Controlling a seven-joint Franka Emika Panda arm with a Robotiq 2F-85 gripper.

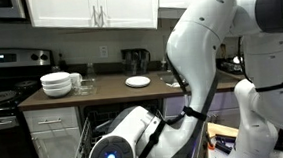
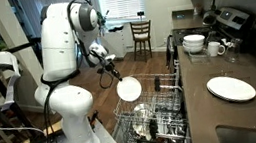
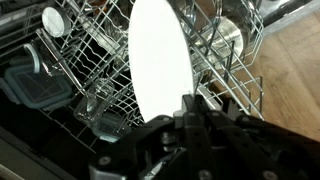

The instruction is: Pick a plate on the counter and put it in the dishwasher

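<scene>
Currently: gripper [image 3: 190, 102] clamped on plate [image 3: 156, 50], edge-on above dishwasher rack [image 3: 85, 62].

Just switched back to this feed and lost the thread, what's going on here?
The arm has its jaws shut on the small white plate and holds it on edge over the open dishwasher. In an exterior view the plate hangs above the prongs and does not look seated in the rack yet. A second plate lies on the counter, with a stack of white bowls farther along.
</scene>
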